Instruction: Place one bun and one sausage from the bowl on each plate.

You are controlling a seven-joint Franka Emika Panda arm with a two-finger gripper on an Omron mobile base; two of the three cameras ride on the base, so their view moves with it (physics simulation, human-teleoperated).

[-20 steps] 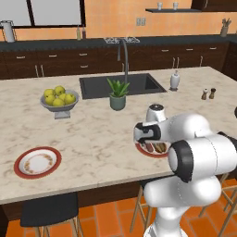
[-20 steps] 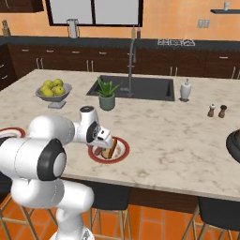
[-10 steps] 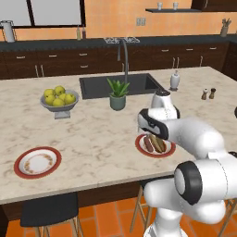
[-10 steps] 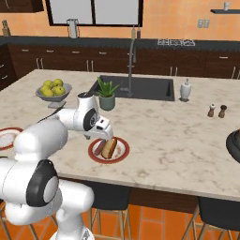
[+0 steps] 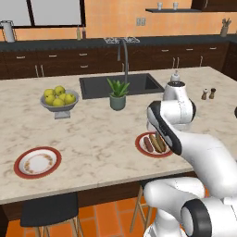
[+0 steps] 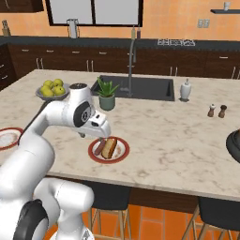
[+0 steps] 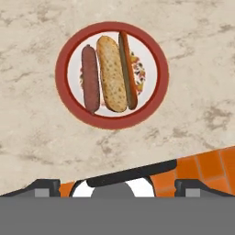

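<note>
A red-rimmed plate [image 7: 111, 75] lies on the marble counter right under my gripper [image 7: 118, 187], which hangs above it, open and empty. On the plate lies a bun [image 7: 111, 73] with a reddish sausage [image 7: 90, 78] on one side and the bun's second half [image 7: 127, 69] against the other. The right base view shows this plate [image 6: 123, 151] below the gripper [image 6: 89, 135]. A second red-rimmed plate [image 5: 17, 164] sits empty at the counter's left front. The dark bowl [image 6: 234, 145] shows at the right edge, its contents hidden.
A pale footed bowl of yellow fruit [image 5: 59, 99] stands at the back left, a potted plant [image 5: 118, 95] in front of the sink [image 5: 139, 83]. Salt and pepper shakers [image 5: 207, 94] and a soap bottle [image 6: 186, 89] stand to the right. Stools sit below the counter's front edge.
My hand has lifted a little from the loaded plate, and still hangs over it. The jaws stay wide open. Bun and sausage rest on the plate.
</note>
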